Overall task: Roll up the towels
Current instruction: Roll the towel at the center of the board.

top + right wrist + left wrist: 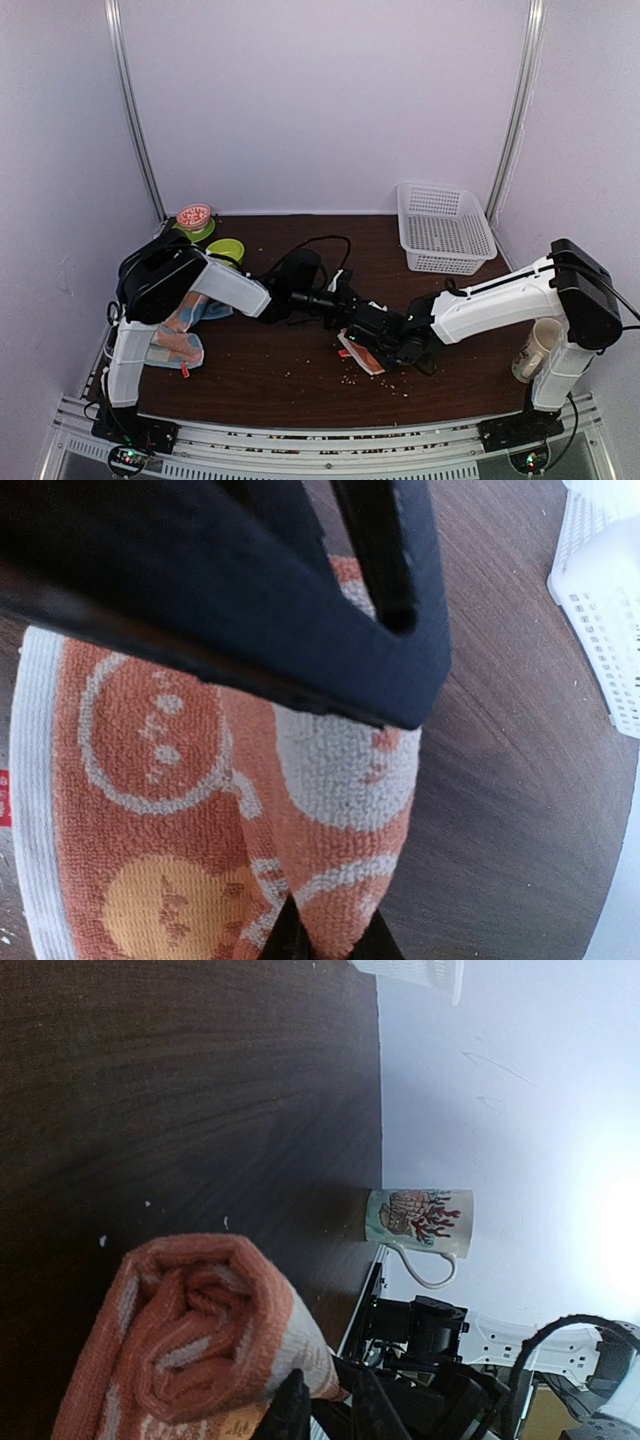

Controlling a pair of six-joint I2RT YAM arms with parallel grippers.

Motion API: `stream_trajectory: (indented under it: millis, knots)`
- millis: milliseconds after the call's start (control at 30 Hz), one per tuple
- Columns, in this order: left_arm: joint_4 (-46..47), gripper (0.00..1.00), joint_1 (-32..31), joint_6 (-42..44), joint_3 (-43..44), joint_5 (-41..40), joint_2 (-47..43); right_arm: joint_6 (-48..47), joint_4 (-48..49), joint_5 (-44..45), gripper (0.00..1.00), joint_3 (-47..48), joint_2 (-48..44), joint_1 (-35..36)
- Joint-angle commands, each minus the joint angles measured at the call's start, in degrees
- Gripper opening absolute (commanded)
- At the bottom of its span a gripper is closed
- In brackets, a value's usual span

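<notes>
right tool [330, 935] clamped on orange towel [160, 780] edge | left tool [328, 1410] grip unclear, at its rolled end | towel partly rolled on desk [270, 370], nearward-left of basket [447, 263] | long axis slants between both tools

Walls: plain pale lilac-white panels [320, 100] close the space at the back and on both sides.
Frame: slim silver metal posts [134, 110] stand in the two back corners, leaning slightly outward in the top view.
Table: a dark brown wood-grain tabletop [260, 375] reaches wall to wall, with pale crumbs [385, 382] scattered near its front middle.
Front edge: a ribbed aluminium rail [320, 440] runs along the table's near side.
Light: soft and even; the left wrist view shows a bright white glare [615, 1230] on the wall.
</notes>
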Motion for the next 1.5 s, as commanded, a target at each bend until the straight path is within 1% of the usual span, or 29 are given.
stream_trajectory:
  millis: [0,100,233,300,367,467,567,700,800,933,1000,1133,1267,1467]
  knots:
    - [3.02,0.17,0.34,0.17,3.02,3.09,2.77,-1.71,0.65,-1.67,0.08,-0.42,0.62,1.38]
    - [1.92,0.17,0.34,0.93,3.89,3.67,4.10,-2.14,0.50,-2.42,0.13,0.04,0.61,1.57]
    - [2.47,0.15,0.87,0.51,3.09,2.97,5.34,-2.57,0.74,-5.94,0.32,0.03,-1.90,1.41]
    - [2.90,0.15,1.17,0.31,2.06,2.45,5.57,-2.70,0.62,-8.23,0.39,-0.02,-3.42,1.22]
    - [2.25,0.14,1.30,0.61,1.80,2.20,5.89,-2.80,0.67,-10.80,0.45,-0.13,-5.19,1.02]
    - [1.66,0.14,1.28,0.88,1.97,2.03,6.40,-2.02,1.35,-15.03,0.49,-0.65,-8.66,-0.13]
    - [1.51,0.14,1.31,0.87,1.75,1.85,6.67,0.51,3.35,-19.64,0.50,-2.87,-13.43,-3.01]
    - [1.70,0.13,1.31,1.01,0.74,1.65,6.32,6.20,9.61,-28.81,0.51,-8.63,-19.74,-10.06]
    - [1.24,0.14,1.29,1.53,0.34,1.46,6.05,11.80,15.64,-35.76,0.50,-13.63,-21.49,-16.48]
    - [0.49,0.14,1.31,2.04,0.14,1.29,6.07,17.31,24.04,-42.82,0.48,-18.61,-21.10,-21.31]
    - [0.38,0.14,1.31,2.09,-0.15,1.28,5.93,18.93,27.65,-45.66,0.47,-19.92,-20.25,-22.84]
    - [-0.85,0.13,1.26,3.20,-0.61,1.13,5.34,20.68,31.72,-49.46,0.46,-21.58,-17.99,-24.98]
    - [-1.44,0.13,1.30,3.93,-1.30,0.93,4.67,20.96,33.58,-52.11,0.46,-21.81,-15.59,-25.30]
    - [-2.40,0.13,1.28,4.79,-2.33,0.84,3.34,21.14,35.13,-53.45,0.49,-22.20,-14.09,-25.29]
